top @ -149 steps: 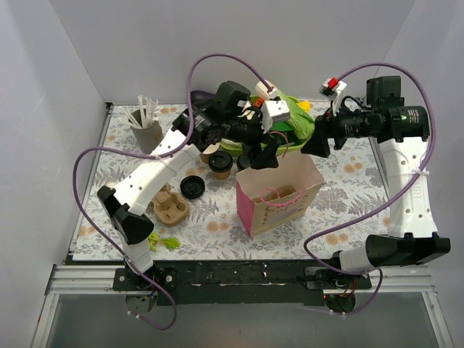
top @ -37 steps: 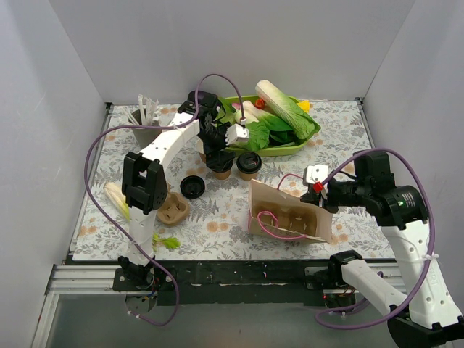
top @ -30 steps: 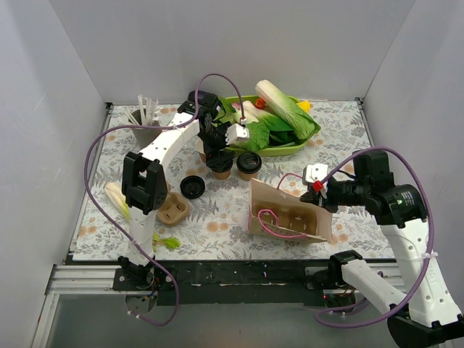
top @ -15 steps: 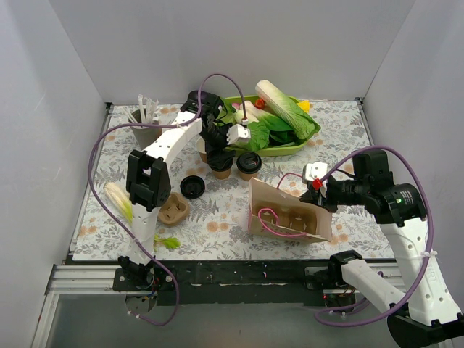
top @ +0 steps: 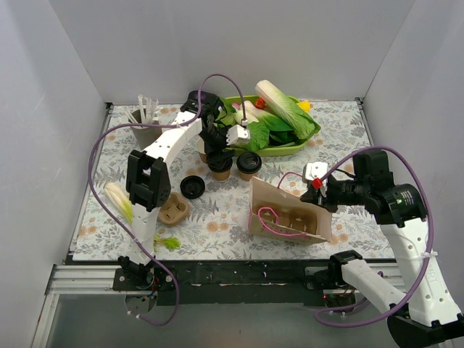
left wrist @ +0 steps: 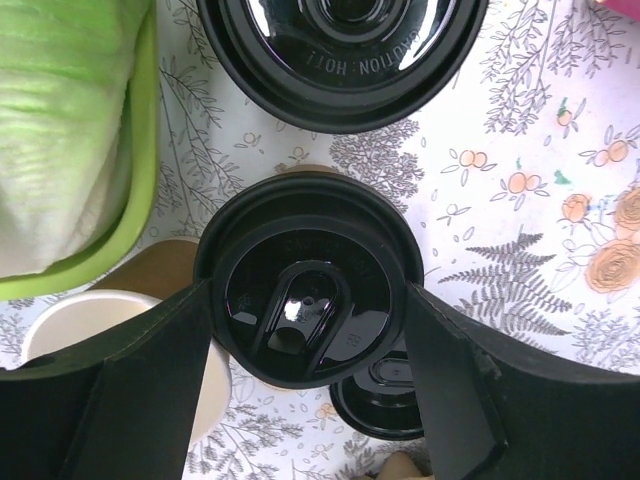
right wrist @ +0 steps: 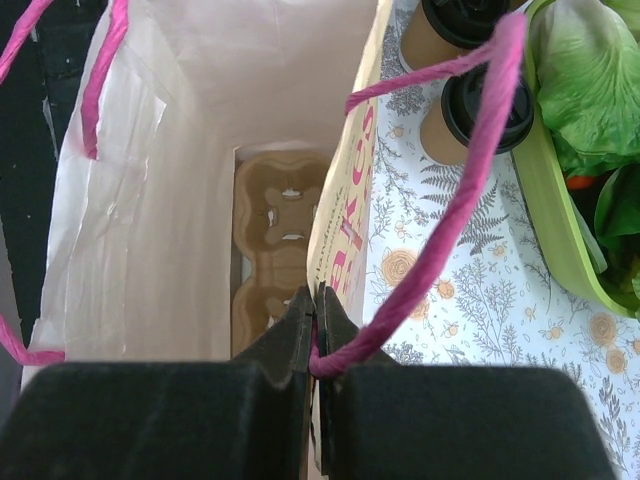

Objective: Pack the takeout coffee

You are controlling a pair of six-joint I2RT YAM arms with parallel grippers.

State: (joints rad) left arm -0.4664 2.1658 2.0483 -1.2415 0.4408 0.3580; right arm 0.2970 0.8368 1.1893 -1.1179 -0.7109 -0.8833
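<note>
The step in hand is the pick-up of the first coffee: the left gripper [left wrist: 305,330] hangs straight over a lidded coffee cup [left wrist: 305,295] that stands just in front of the near rim of the green tray [left wrist: 135,190], on the side towards the arms; its jaws stand wide and astride the cup, one finger at each side of the black lid's rim, but whether they already press on it I cannot tell; a second lidded cup [left wrist: 345,50] stands just beside the first along that same rim, and an open cup [left wrist: 60,325] with no lid sits against the tray's edge; the right gripper [right wrist: 315,310] is pinched tight on the rim of the paper bag [right wrist: 200,200], which lies tipped with its mouth open, well in front of the tray's right end; a pulp cup tray [right wrist: 280,250] lies at the bottom of the bag, its wells unfilled; the next move, as I judge it, calls for a firm but gentle squeeze below the lid, a straight lift clear of the neighbouring cup, and a carry kept upright to the bag's mouth; too hard a grip could crush the paper wall or pop the lid.
</note>
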